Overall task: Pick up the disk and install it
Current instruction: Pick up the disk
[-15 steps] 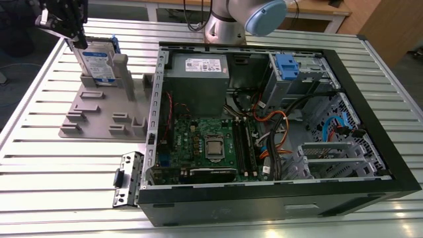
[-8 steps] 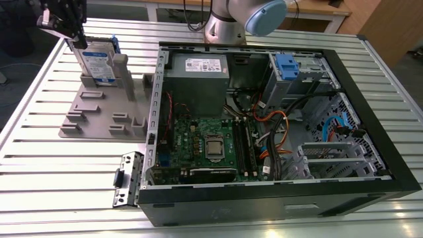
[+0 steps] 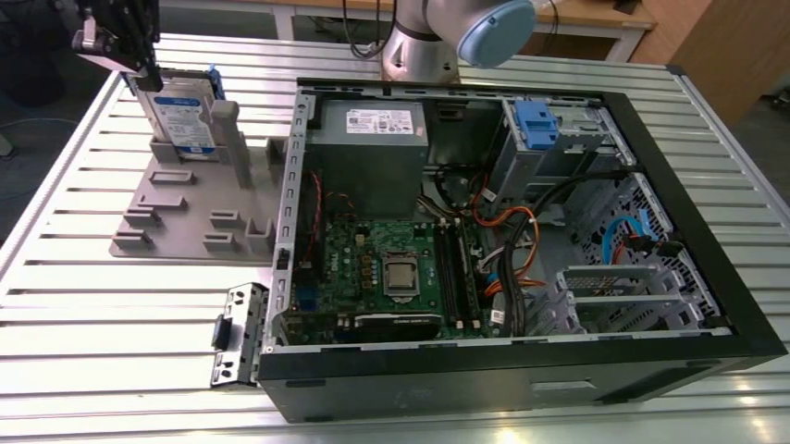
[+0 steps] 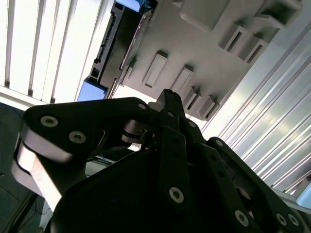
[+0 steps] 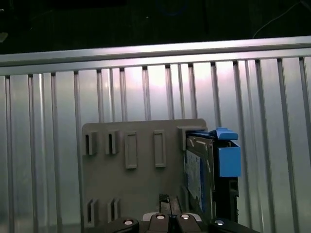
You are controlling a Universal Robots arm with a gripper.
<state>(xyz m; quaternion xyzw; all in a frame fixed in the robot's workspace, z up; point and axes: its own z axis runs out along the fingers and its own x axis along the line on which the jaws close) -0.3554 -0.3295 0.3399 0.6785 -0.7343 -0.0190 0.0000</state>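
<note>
The disk (image 3: 185,113), silver with a white-and-blue label and blue side rails, stands upright on edge in a slot of the grey plastic holder (image 3: 173,222) at the exterior view's left. My gripper (image 3: 146,78) hangs just above the disk's upper corner, apart from it. Both wrist views look down on the disk (image 5: 198,174) (image 4: 119,43) and the holder (image 5: 141,194) (image 4: 194,53). The black fingers (image 4: 168,104) lie together, and the gripper (image 5: 167,200) is shut with nothing in it.
An open black computer case (image 3: 691,268) lies on the slatted metal table (image 3: 74,351), with a green motherboard (image 3: 383,268), a grey power supply (image 3: 368,148) and a metal drive cage with a blue tab (image 3: 543,125). A small metal bracket (image 3: 237,333) lies beside the case.
</note>
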